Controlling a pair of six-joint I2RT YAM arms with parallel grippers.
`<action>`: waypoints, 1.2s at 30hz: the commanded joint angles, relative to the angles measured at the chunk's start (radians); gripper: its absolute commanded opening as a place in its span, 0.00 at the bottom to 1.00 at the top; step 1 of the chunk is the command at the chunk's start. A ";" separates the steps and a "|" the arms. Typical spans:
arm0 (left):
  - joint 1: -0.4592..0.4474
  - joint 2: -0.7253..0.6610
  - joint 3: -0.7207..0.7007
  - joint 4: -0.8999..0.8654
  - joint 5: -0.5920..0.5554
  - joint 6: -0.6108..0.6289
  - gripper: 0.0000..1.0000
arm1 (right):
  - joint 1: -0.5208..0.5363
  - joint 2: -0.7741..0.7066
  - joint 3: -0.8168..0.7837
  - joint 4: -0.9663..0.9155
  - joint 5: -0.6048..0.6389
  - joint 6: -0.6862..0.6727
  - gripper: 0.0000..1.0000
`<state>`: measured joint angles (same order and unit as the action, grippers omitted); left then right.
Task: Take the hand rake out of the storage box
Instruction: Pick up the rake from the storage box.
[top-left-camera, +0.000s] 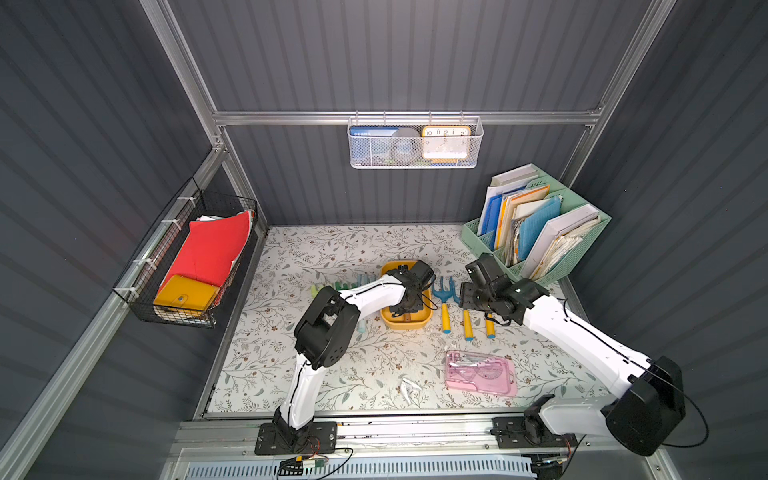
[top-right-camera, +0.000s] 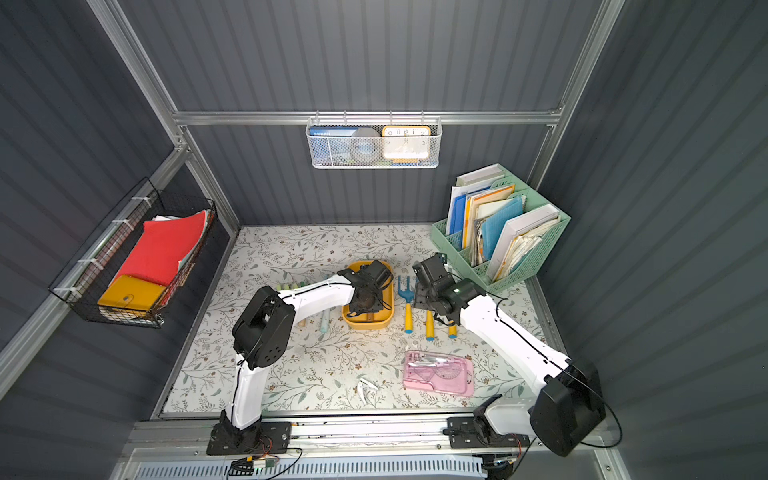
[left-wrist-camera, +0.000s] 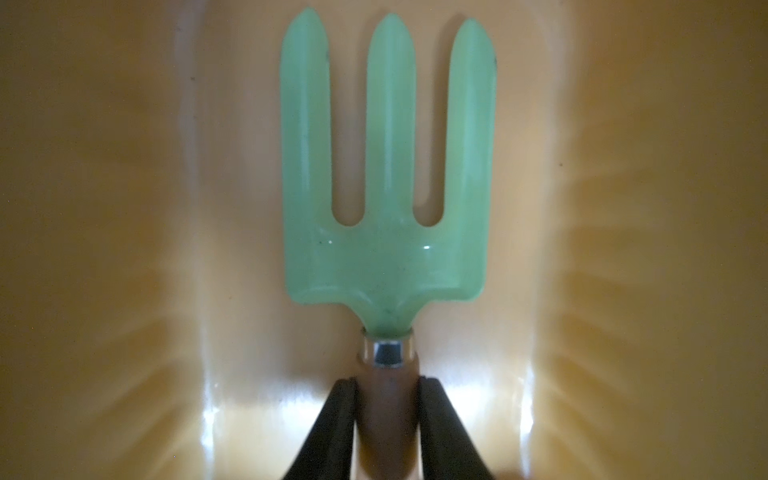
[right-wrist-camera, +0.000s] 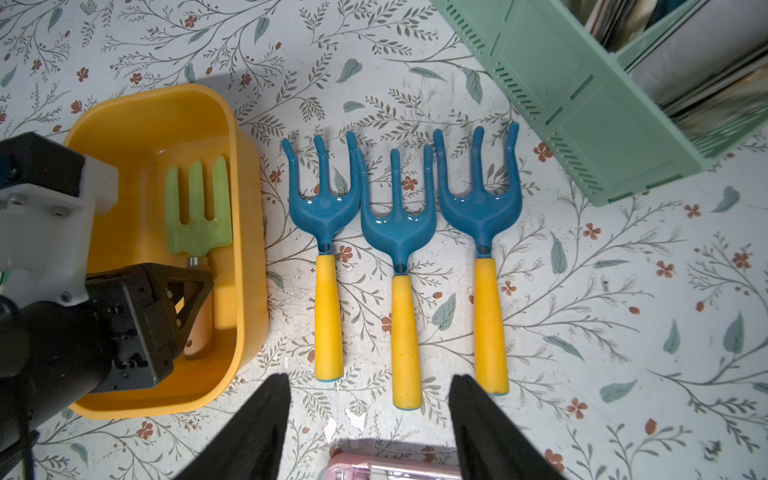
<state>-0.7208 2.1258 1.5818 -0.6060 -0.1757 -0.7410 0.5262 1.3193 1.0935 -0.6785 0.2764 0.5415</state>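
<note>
The hand rake (left-wrist-camera: 388, 249), pale green with three prongs and a wooden handle, lies flat in the yellow storage box (right-wrist-camera: 237, 166). That box stands mid-table in both top views (top-left-camera: 405, 326) (top-right-camera: 365, 325). My left gripper (left-wrist-camera: 388, 380) reaches down into the box, its two black fingers pressed against either side of the wooden handle just behind the metal collar. From the right wrist view the left gripper (right-wrist-camera: 195, 291) covers part of the handle. My right gripper (right-wrist-camera: 370, 378) hangs open above the table, to the right of the box (top-left-camera: 469, 297), holding nothing.
Three blue rakes with yellow handles (right-wrist-camera: 399, 224) lie side by side on the table right of the box. A mint-green file organizer (top-left-camera: 536, 232) stands at the back right. A pink case (top-left-camera: 480, 374) lies near the front, and more rakes lie left of the box.
</note>
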 joint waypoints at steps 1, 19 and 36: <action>0.007 0.045 -0.002 -0.016 0.028 0.037 0.28 | -0.004 0.008 -0.001 0.005 -0.005 0.005 0.66; 0.020 0.051 0.067 -0.085 0.051 0.060 0.24 | -0.004 0.008 0.005 0.003 -0.019 0.005 0.65; 0.055 -0.054 0.174 -0.126 0.017 0.152 0.18 | -0.003 0.004 0.000 0.004 -0.009 0.003 0.65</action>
<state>-0.6811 2.1353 1.7203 -0.6891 -0.1352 -0.6346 0.5262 1.3193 1.0935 -0.6724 0.2584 0.5415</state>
